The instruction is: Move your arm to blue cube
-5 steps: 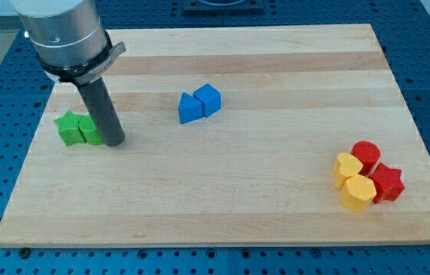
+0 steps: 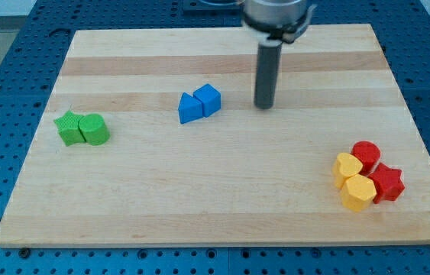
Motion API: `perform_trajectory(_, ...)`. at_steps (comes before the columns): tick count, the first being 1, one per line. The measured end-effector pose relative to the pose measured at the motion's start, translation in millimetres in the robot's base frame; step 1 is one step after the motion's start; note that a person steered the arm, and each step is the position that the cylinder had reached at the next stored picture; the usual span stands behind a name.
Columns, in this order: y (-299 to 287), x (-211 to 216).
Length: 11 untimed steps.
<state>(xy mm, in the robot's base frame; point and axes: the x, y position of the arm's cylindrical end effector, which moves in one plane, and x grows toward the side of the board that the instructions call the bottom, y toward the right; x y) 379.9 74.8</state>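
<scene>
The blue cube [image 2: 208, 99] sits on the wooden board [image 2: 222, 198], left of centre toward the view's top, touching a blue triangular block [image 2: 189, 108] on its left. My dark rod comes down from the view's top, and my tip [image 2: 264, 106] rests on the board to the right of the blue cube, with a gap of bare wood between them.
A green star block [image 2: 68, 127] and a green cylinder [image 2: 94, 130] sit together at the view's left. At the lower right are a red cylinder [image 2: 366, 154], a red star [image 2: 387, 183], and two yellow blocks [image 2: 347, 167] [image 2: 358, 192].
My rod has moved from beside the green blocks at the view's left across to the right of the blue cube. No block has moved.
</scene>
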Motion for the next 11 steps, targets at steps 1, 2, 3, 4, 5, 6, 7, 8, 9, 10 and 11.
perform_trajectory(1, 2, -29)
perform_trajectory(2, -9, -33)
perform_trajectory(3, -21, -26)
perform_trajectory(4, -38, -14)
perform_trajectory(5, -48, 2)
perform_trajectory(6, -56, 19)
perform_trajectory(7, -67, 38)
perform_trajectory(8, -64, 41)
perform_trajectory(9, -45, 7)
perform_trajectory(10, -43, -24)
perform_trajectory(11, -63, -22)
